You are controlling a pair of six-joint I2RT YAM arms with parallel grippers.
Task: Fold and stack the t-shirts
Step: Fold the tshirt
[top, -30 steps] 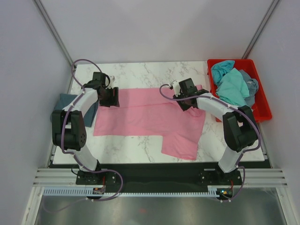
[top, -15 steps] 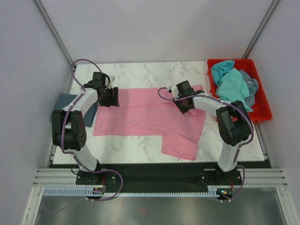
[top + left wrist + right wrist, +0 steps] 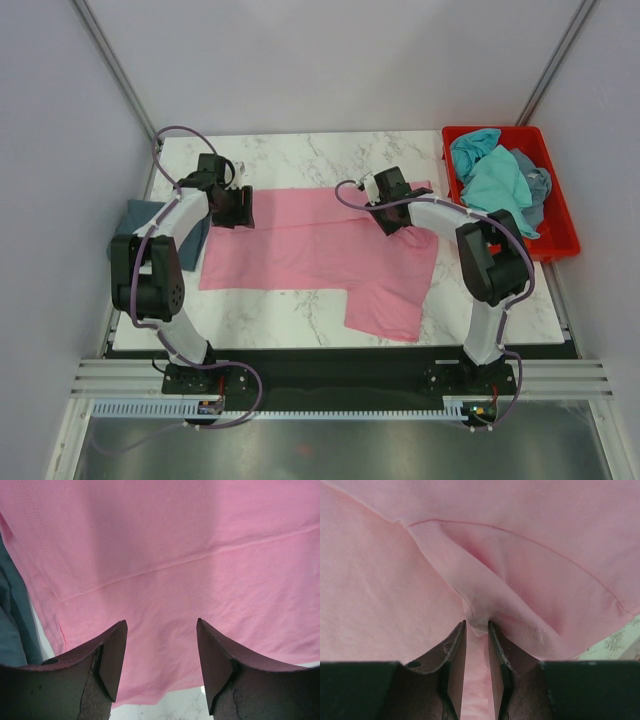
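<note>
A pink t-shirt [image 3: 315, 250] lies spread on the marble table, one sleeve hanging toward the near edge. My left gripper [image 3: 243, 210] is open just above its far left corner; in the left wrist view [image 3: 161, 630] the pink cloth [image 3: 200, 540] lies between and beyond the fingers. My right gripper [image 3: 392, 222] is slightly open around a fold of the pink shirt [image 3: 478, 622] near its far right corner. Turquoise and grey-blue shirts [image 3: 495, 180] lie heaped in the red crate. A slate-blue shirt [image 3: 190, 235] lies at the table's left edge.
The red plastic crate [image 3: 562, 225] stands at the table's right edge. The marble table [image 3: 300, 155] shows beyond and in front of the shirt. Slate-blue cloth [image 3: 12, 625] shows at the left of the left wrist view.
My right gripper has come down slightly onto the shirt's far right part. The left arm has not moved.
</note>
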